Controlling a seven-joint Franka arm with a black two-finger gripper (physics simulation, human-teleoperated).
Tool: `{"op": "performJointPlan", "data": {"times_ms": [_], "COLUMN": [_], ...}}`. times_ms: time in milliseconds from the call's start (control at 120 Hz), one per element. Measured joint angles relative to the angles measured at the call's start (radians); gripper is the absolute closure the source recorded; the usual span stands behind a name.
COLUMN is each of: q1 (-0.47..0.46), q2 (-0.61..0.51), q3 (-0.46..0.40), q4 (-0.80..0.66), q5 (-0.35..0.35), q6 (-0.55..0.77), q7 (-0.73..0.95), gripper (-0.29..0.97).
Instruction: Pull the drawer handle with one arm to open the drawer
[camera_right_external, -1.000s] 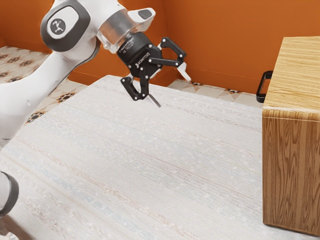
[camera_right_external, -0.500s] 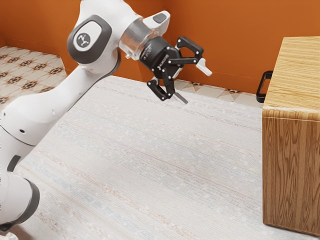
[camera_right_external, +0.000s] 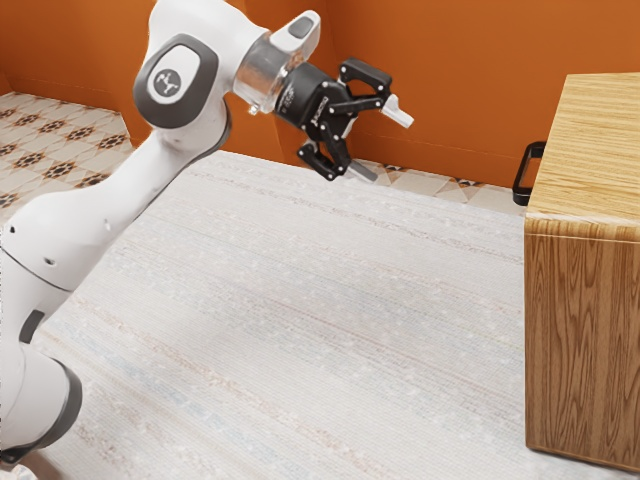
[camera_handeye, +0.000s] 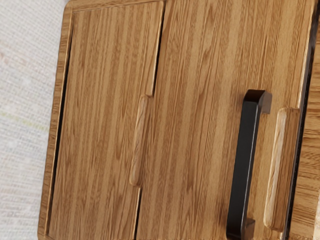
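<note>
A wooden cabinet (camera_right_external: 585, 270) stands at the exterior view's right, with a black drawer handle (camera_right_external: 526, 172) sticking out of its far face toward the left. My black gripper (camera_right_external: 380, 140) hangs open in the air well to the left of that handle, pointing toward the cabinet with nothing between its fingers. In the wrist view the cabinet front (camera_handeye: 200, 100) faces my hand, with the black handle (camera_handeye: 245, 165) on the drawer panel and wooden pulls (camera_handeye: 139, 140) on the panels beside it. The drawer front sits flush with the cabinet.
A pale woven rug (camera_right_external: 300, 320) covers the floor between the arm and the cabinet. An orange wall (camera_right_external: 450, 60) runs behind, with patterned tiles (camera_right_external: 60, 130) along its base.
My arm has swung toward the exterior view's right and lifted slightly, and the hand has turned to face the cabinet. The gripper stays open. The drawer has not moved.
</note>
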Motion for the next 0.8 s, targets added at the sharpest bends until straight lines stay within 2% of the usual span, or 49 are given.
{"op": "performJointPlan", "data": {"times_ms": [208,425,600,800], "q1": [-0.009,0.013,0.015,-0.04], "q2": [-0.045,-0.051,-0.04,-0.05], "q3": [-0.022,-0.021,0.008,0.027], "q4": [-0.095,-0.195,-0.179,-0.126], "q5": [-0.008,-0.073,-0.015,-0.003], "q6": [0.046,0.13,0.217,0.324], "q7": [0.066,0.108,0.154,0.193], "gripper": [0.0,0.01,0.06,0.14]}}
